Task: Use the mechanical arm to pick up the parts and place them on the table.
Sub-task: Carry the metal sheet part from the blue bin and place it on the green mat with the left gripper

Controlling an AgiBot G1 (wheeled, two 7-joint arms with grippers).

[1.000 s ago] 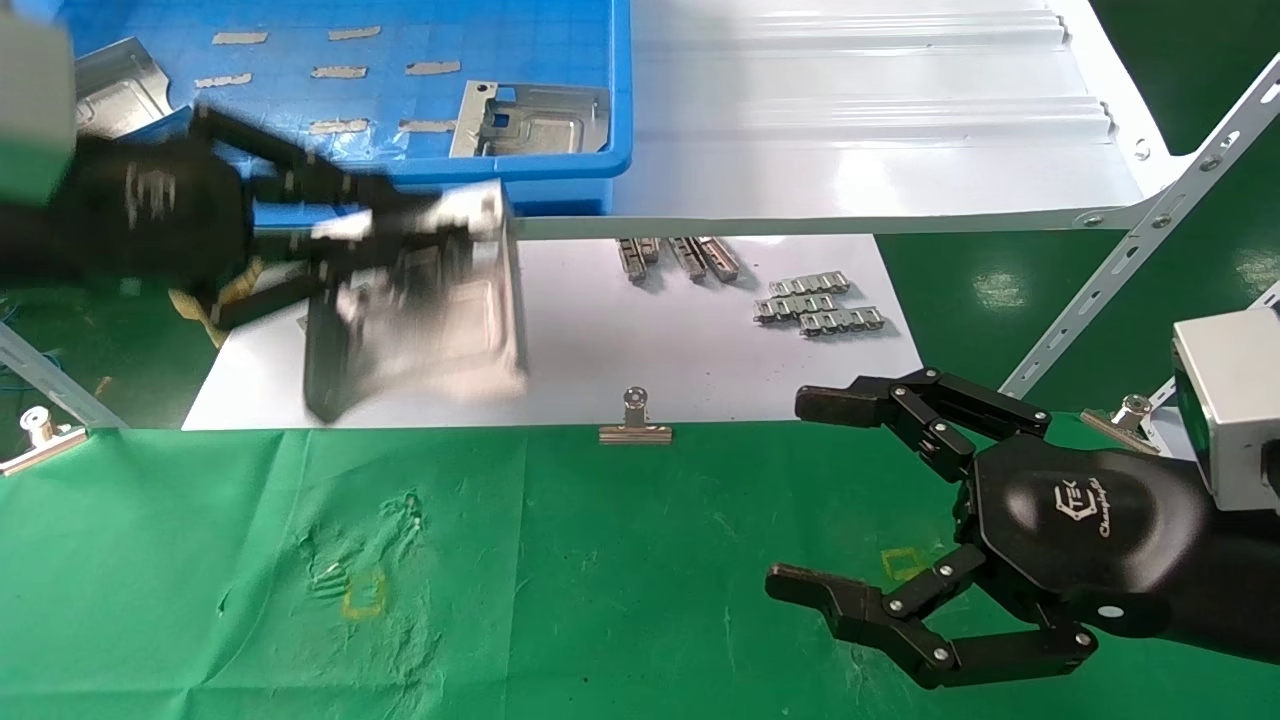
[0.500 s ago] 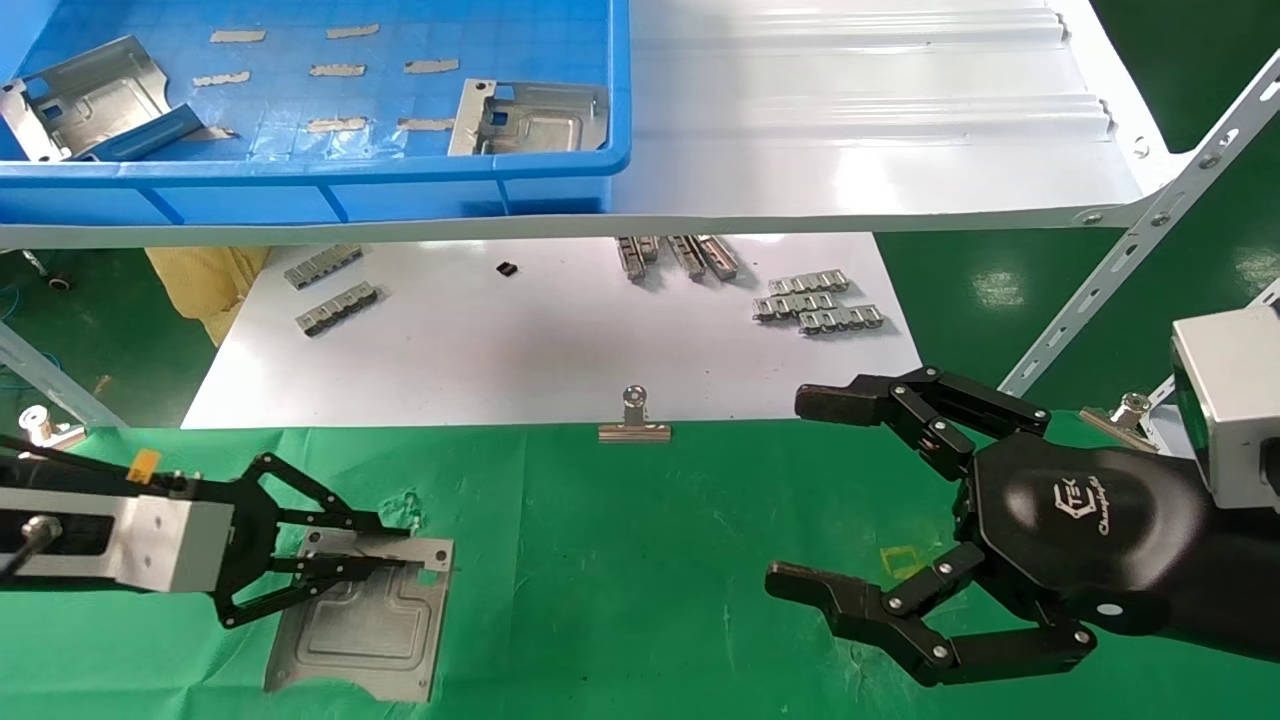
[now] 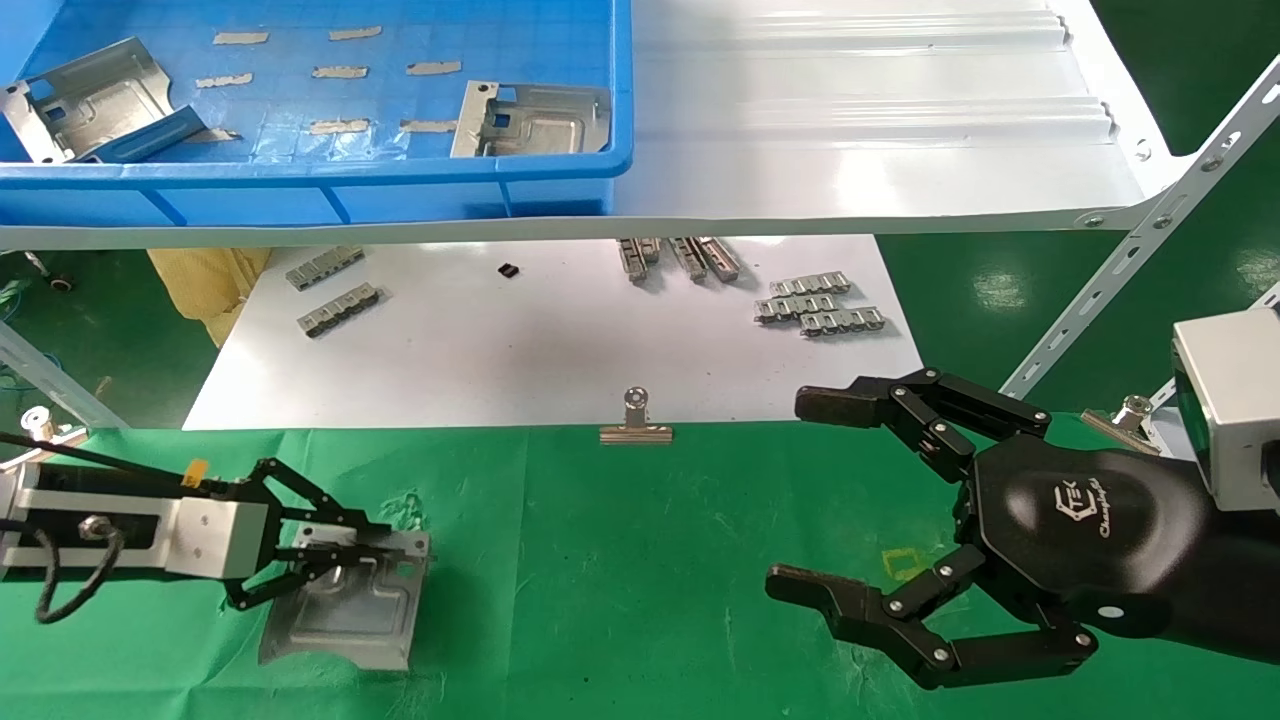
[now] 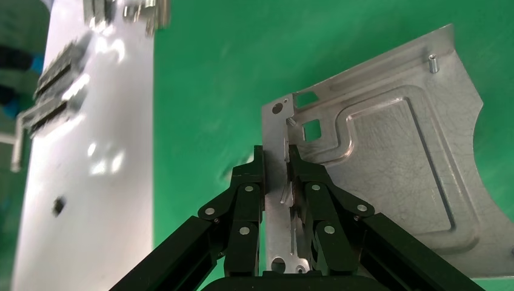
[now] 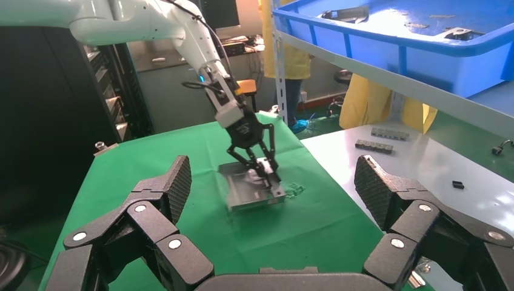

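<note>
- Green-clothed table (image 3: 640, 560) spreads across the near part of the head view, wrinkled, with small yellow square marks.
- White ribbed shelf (image 3: 860, 120) runs above it, carrying a blue bin (image 3: 330, 190) at the robot's left.
- White board (image 3: 560, 340) lies under the shelf, with small linked metal strips (image 3: 820, 305) on it and a binder clip (image 3: 635, 420) at its near edge.
- Mechanical arm (image 3: 960, 540), the right one, hangs above the cloth at the right, its black fingers (image 5: 163, 200) spread wide and holding nothing.
- Left gripper (image 3: 335, 555) sits low over the cloth at the left, its two thin fingers (image 4: 251, 188) pressed onto the raised edge tab of one part (image 3: 345, 605).
- That part (image 4: 394, 176) rests on the cloth, tilted up slightly at the gripped end.
- Two more parts lie in the bin, one at the left (image 3: 85, 95), one at the right (image 3: 530, 118).
</note>
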